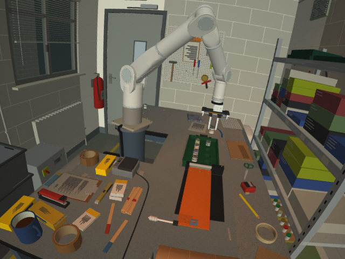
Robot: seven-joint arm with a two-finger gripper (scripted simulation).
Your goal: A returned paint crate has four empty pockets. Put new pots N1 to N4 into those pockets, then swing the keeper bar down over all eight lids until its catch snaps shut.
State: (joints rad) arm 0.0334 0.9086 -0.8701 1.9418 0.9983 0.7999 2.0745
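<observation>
The paint pot [212, 128] I hold hangs just beyond the far end of the green crate [200, 150], a little above the table. My gripper [213, 127] is closed on the pot. In the crate, several pots [196, 150] fill the left row and one pot [208, 143] stands at the far end of the right row; the other right pockets are empty. The orange keeper bar [196, 193] lies swung open, flat on the table on the near side of the crate, with a handle [161, 220] at its near end.
A metal shelf rack [306, 133] full of coloured boxes lines the right edge of the table. Small pots [281, 220] stand in a row on the table's right rim. Scissors [247, 167], a red tape measure [247, 186], a pencil and tape rolls lie nearby.
</observation>
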